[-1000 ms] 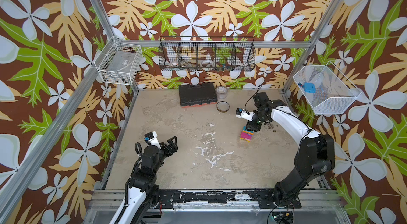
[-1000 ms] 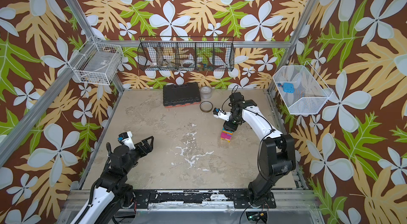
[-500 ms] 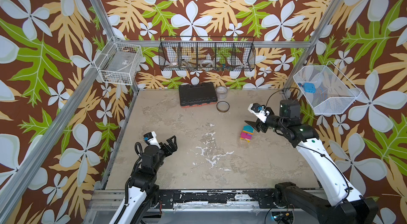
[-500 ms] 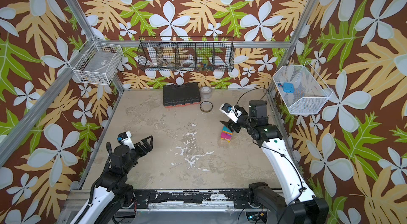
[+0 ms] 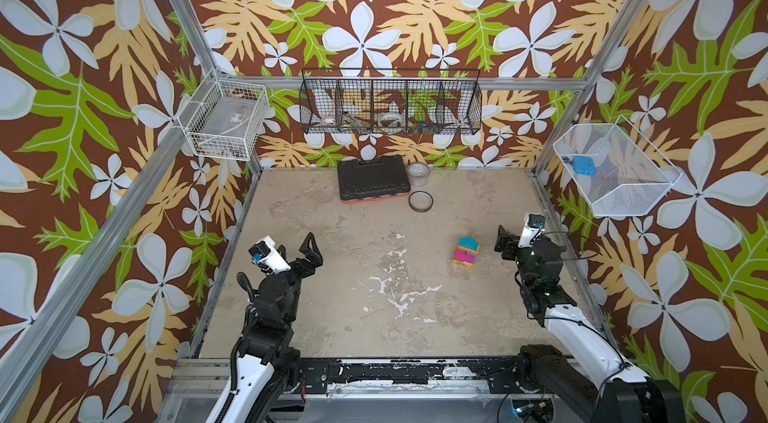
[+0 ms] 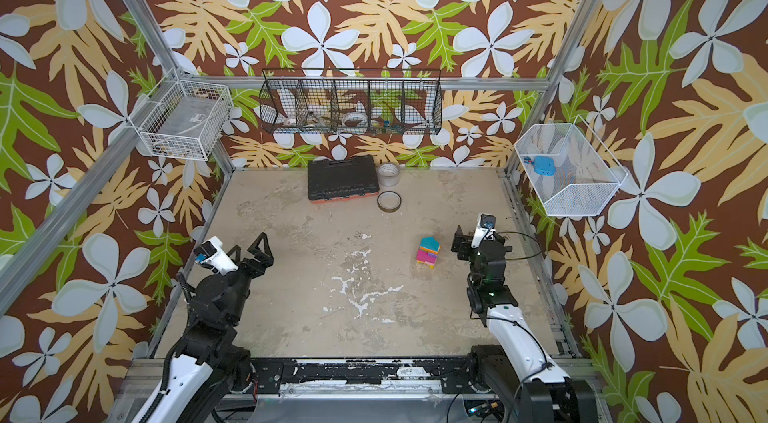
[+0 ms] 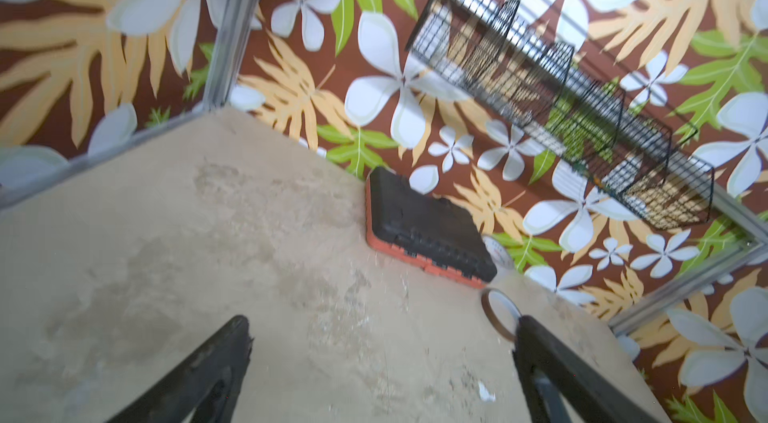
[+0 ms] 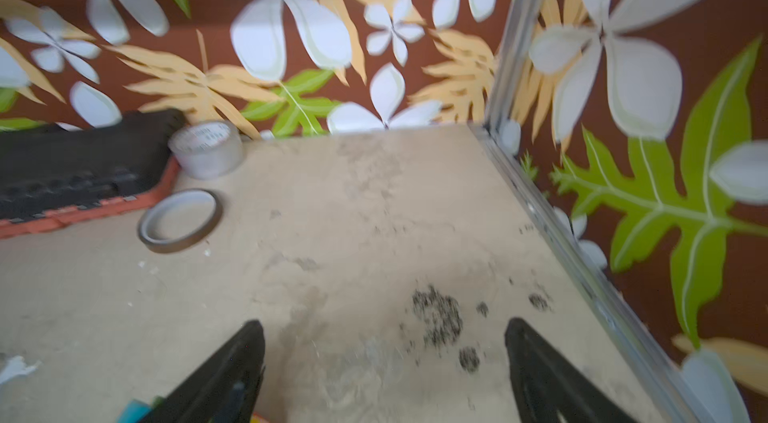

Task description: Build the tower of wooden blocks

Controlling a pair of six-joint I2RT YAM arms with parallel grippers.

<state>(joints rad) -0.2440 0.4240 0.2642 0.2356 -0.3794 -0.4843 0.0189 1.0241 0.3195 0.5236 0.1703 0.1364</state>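
The tower [image 5: 467, 251] stands on the desk [image 5: 353, 317], toward 3 o'clock from the middle. The right pincer [image 5: 503, 241] is near it, at its 3 o'clock, wide open and empty. The left pincer [image 5: 312, 251], over at 9 o'clock, is wide open and empty too.

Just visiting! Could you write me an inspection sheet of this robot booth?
Surface: beige table, worn, white scuffs.
Job's things: tower standing free, teal block on top; loose blocks nothing seen.
Clutter: black tool case, tape roll and flat tape ring at the back.
Grippers: left gripper open, empty; right gripper open, empty, beside the tower, apart.
Cables: black cable looping off the right arm.
Surroundings: floral walls, three wire baskets.
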